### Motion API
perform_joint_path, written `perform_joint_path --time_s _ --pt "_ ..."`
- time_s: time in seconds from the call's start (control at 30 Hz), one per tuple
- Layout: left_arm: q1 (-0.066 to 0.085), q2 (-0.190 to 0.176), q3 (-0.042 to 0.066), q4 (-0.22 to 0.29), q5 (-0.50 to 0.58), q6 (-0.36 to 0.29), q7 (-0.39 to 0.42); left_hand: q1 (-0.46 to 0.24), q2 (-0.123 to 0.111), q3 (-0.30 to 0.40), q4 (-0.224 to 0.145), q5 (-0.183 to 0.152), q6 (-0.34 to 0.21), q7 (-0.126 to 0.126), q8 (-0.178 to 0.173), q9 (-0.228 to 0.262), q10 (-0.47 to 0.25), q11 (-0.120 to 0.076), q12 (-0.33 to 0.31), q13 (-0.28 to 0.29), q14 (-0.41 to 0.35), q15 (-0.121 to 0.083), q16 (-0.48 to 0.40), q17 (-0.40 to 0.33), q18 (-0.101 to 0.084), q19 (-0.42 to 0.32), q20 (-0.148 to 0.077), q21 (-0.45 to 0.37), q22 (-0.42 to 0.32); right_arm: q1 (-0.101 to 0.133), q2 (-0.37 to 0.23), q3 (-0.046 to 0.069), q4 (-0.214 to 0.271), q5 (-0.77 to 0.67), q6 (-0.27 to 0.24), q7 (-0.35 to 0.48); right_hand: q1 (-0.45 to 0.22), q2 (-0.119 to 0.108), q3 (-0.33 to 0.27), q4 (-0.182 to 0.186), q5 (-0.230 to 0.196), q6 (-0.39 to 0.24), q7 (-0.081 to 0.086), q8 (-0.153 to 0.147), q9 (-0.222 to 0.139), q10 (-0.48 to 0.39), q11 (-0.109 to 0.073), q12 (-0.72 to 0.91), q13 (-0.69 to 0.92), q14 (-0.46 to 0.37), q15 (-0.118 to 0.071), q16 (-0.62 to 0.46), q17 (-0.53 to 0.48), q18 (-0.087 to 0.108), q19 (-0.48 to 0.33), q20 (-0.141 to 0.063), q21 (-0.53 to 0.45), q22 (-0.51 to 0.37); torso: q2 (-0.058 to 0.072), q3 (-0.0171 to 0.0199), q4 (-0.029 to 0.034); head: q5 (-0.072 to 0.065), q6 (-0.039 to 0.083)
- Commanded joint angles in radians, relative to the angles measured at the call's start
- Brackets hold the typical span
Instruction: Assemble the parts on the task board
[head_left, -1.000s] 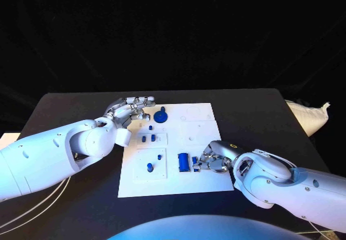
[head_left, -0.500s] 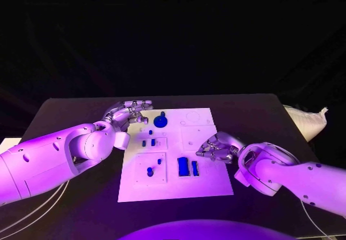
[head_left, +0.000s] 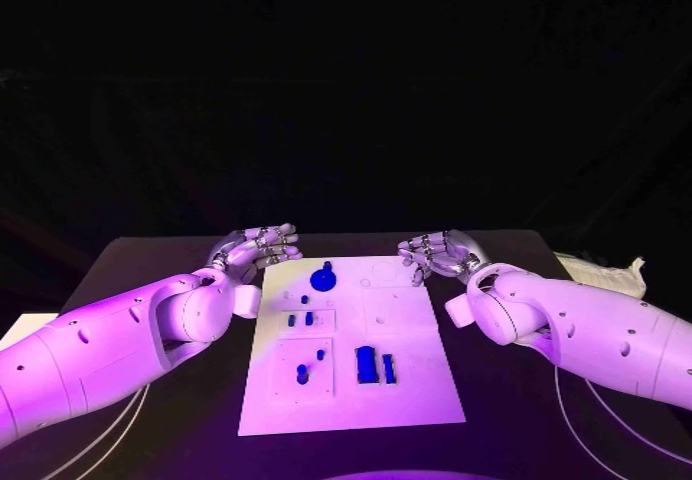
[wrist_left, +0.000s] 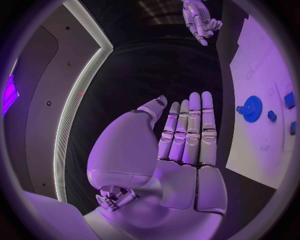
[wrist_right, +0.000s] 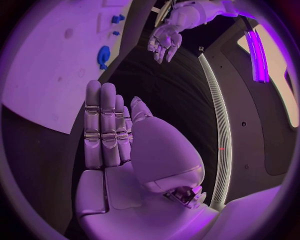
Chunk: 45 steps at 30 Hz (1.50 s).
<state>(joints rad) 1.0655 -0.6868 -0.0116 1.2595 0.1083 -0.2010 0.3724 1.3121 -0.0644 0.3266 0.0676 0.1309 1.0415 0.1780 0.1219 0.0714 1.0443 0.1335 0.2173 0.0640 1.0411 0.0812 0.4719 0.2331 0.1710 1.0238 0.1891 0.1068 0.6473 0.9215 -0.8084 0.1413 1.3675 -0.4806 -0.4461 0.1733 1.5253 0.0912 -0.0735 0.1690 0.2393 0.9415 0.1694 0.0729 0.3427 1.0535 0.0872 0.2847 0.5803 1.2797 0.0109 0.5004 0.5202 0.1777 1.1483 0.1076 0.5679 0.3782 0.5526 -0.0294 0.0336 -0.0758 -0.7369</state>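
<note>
The task board (head_left: 378, 395) lies flat in the middle of the black table (head_left: 101, 300), and everything else is placed from it; the left hand (head_left: 257, 245) hangs just off the board's far left corner, over bare table, not touching the plate, and the left wrist view shows its fingers (wrist_left: 190, 127) stretched straight side by side with the thumb a little apart, holding nothing; the right hand (head_left: 437, 252) hangs just off the board's far right corner, likewise clear of the plate, and the right wrist view shows its fingers (wrist_right: 103, 125) straight and together, the palm empty; the two hands are well apart, with the board's far edge between them. On the board, near its far edge and toward the left hand's side, sits a round blue gear (head_left: 323, 280) with a small blue knob just beyond it; nearer the board's middle, on the left side, two small blue pegs (head_left: 299, 319) stand close together in a square recessed panel, with a tiny blue piece (head_left: 304, 299) just beyond them; toward the board's near end a larger blue block (head_left: 366, 364) and a slim blue bar (head_left: 389, 368) stand side by side, just apart; left of them, in another square panel, lie a small blue pin (head_left: 302, 374) and a tinier blue piece (head_left: 320, 354).
</note>
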Motion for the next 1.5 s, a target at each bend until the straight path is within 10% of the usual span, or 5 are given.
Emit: perform_joint_path --time_s 0.03,0.4,0.5,0.77,1.5 --pt "-0.007 0.034 0.001 -0.048 0.034 -0.009 0.056 0.012 0.0 -0.003 0.004 0.006 0.01 0.0 -0.01 -0.001 0.01 0.0 -0.012 0.0 0.017 0.005 -0.049 -0.015 0.012 -0.008 0.006 -0.018 -0.03 0.004 0.035 0.0 -0.067 0.265 0.056 0.124 0.034 -0.005 0.032 -0.015 -0.006 0.005 0.012 -0.009 -0.019 0.0 0.015 -0.058 -0.083 -0.045 0.016 -0.096 -0.052 0.003 -0.036 0.01 -0.073 -0.046 -0.038 -0.0029 0.0095 0.002 0.009" --pt "-0.019 0.102 0.002 -0.161 0.03 -0.018 0.069 0.034 -0.005 -0.007 0.011 0.007 -0.045 0.008 -0.058 -0.007 -0.026 0.029 -0.068 -0.002 -0.058 0.061 -0.266 -0.093 0.01 -0.22 0.066 -0.046 -0.188 0.007 0.123 0.0 -0.199 0.337 0.152 0.197 0.005 -0.057 0.159 -0.026 -0.065 -0.004 0.022 -0.01 -0.149 0.057 0.058 -0.213 -0.435 -0.137 0.086 -0.419 -0.319 0.004 -0.092 0.097 -0.378 -0.258 -0.051 0.0041 0.0087 0.016 0.054" --pt "-0.018 0.099 0.001 -0.165 0.024 -0.014 0.041 -0.372 0.064 -0.1 -0.068 -0.036 -0.342 -0.047 -0.122 -0.071 -0.329 -0.02 -0.112 -0.064 -0.35 0.02 -0.334 -0.139 -0.051 -0.463 -0.007 -0.107 -0.332 0.007 0.125 0.0 -0.2 0.299 0.094 0.146 -0.453 -0.091 0.074 -0.072 -0.114 -0.281 -0.034 -0.073 -0.212 -0.27 0.008 -0.285 -0.489 -0.438 -0.011 -0.5 -0.381 -0.053 -0.373 0.024 -0.427 -0.293 -0.047 0.0026 0.0105 0.016 0.053" --pt "-0.018 0.074 0.002 -0.104 0.007 -0.085 0.055 -0.598 0.064 -0.156 -0.068 -0.057 -0.518 -0.079 -0.122 -0.071 -0.507 -0.047 -0.141 -0.064 -0.525 -0.005 -0.375 -0.233 -0.063 -0.607 -0.051 -0.107 -0.416 0.028 0.109 -0.024 -0.132 0.33 0.023 0.18 -0.724 -0.091 0.074 -0.098 -0.147 -0.435 -0.067 -0.073 -0.248 -0.454 -0.087 -0.285 -0.58 -0.616 -0.011 -0.5 -0.419 -0.07 -0.538 -0.017 -0.455 -0.378 -0.031 0.0139 -0.008 0.041 0.088" --pt "-0.016 -0.092 0.012 0.309 -0.108 -0.567 0.147 -1.027 0.064 -0.256 -0.068 -0.131 -0.832 -0.178 -0.122 -0.071 -0.83 -0.133 -0.217 -0.064 -0.835 -0.081 -0.472 -0.233 -0.171 -0.856 -0.189 -0.107 -0.555 0.128 0.028 -0.141 0.203 0.481 -0.324 0.347 -1.204 -0.091 0.074 -0.169 -0.239 -0.739 -0.169 -0.073 -0.343 -0.813 -0.087 -0.285 -0.58 -1.014 -0.011 -0.5 -0.52 -0.178 -0.904 -0.108 -0.568 -0.378 -0.008 0.0294 -0.0336 0.076 0.137"
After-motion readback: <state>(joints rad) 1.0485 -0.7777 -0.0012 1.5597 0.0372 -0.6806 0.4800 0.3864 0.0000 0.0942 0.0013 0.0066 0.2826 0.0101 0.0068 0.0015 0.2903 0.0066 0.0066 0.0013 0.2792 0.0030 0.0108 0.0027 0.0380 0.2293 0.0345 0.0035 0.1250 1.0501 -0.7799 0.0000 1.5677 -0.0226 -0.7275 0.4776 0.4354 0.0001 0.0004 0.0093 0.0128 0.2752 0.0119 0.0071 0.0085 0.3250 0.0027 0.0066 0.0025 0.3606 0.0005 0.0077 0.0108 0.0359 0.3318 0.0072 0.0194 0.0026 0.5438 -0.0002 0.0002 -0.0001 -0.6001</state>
